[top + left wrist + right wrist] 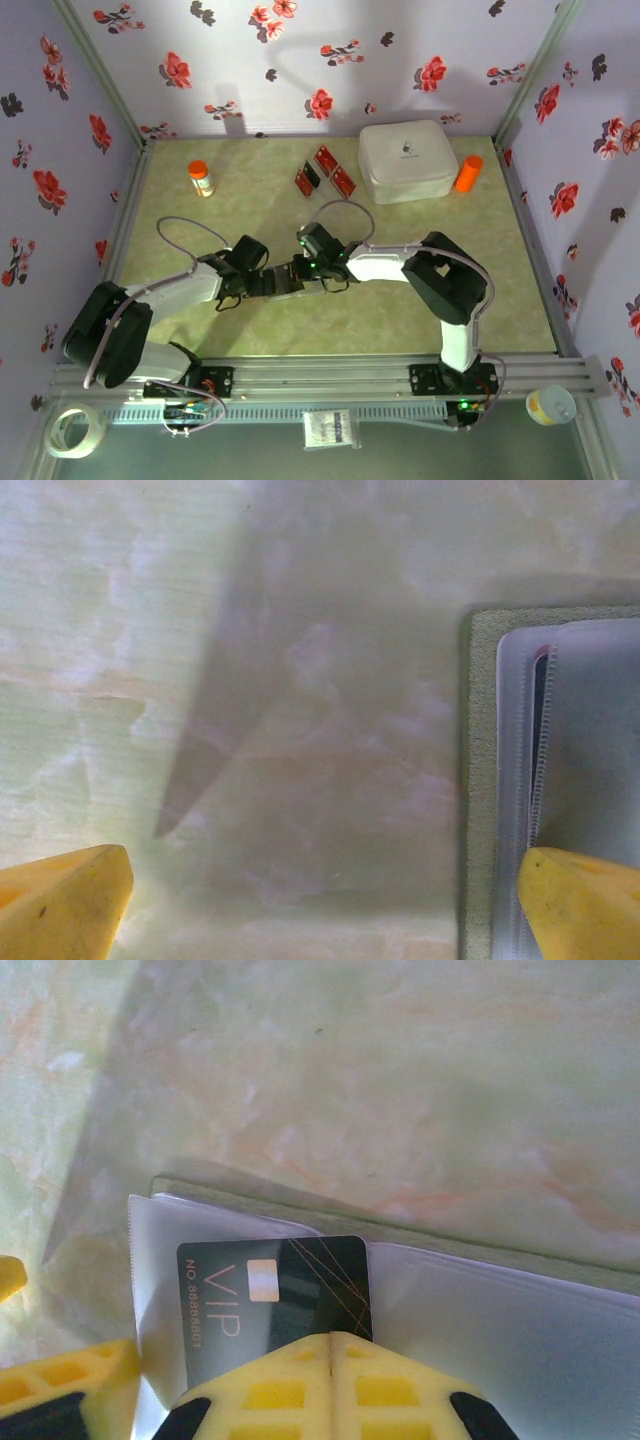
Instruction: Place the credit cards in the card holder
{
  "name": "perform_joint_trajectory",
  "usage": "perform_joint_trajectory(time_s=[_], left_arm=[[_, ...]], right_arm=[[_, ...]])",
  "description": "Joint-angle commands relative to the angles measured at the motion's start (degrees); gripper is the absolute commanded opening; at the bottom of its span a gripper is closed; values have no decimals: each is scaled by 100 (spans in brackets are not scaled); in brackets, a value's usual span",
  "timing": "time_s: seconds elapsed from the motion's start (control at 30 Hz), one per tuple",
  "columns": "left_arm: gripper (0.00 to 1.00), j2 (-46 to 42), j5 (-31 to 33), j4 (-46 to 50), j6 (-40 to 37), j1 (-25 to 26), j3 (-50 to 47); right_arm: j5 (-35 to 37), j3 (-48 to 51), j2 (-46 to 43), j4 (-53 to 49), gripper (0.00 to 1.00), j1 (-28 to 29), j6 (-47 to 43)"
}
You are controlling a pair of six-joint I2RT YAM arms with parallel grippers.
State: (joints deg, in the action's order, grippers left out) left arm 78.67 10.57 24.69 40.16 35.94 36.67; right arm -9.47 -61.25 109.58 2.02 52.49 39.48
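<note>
The card holder (287,281) lies open at the table's middle, between both grippers. In the right wrist view its olive edge (450,1240) frames clear sleeves. A dark card marked VIP (270,1290) lies flat there, its left part on top of the plastic. My right gripper (330,1345) is shut, and its joined fingertips cover the card's near edge. My left gripper (320,910) is open just above the table. Its right finger (580,900) rests over the holder's edge (480,780); its left finger (60,900) is over bare table. Three red credit cards (327,170) lie at the back.
A big white rounded box (407,160) stands at the back right with an orange cylinder (468,173) beside it. An orange-capped bottle (200,178) stands at the back left. Flowered walls close in the table on three sides.
</note>
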Motion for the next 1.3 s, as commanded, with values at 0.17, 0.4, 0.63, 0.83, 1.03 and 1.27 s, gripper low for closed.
perform_joint_trajectory(time_s=[0.17, 0.4, 0.63, 0.83, 1.03, 1.27], left_arm=[[100, -183, 147, 175, 31, -92, 149], [100, -642, 217, 435, 162, -245, 264], [100, -560, 294, 586, 345, -366, 133], [100, -365, 314, 583, 447, -412, 26], [100, -131, 305, 521, 374, -430, 30], [100, 189, 237, 389, 262, -439, 51]], right_arm=[[-223, -204, 237, -62, 0, 230, 287], [-181, -148, -189, -81, 0, 203, 307], [-77, -100, -360, -280, 0, 131, 112], [-116, -88, -215, -316, 0, 128, 40], [-126, -64, -78, -312, 0, 131, 9], [-33, -28, -65, -394, 0, 132, -44]])
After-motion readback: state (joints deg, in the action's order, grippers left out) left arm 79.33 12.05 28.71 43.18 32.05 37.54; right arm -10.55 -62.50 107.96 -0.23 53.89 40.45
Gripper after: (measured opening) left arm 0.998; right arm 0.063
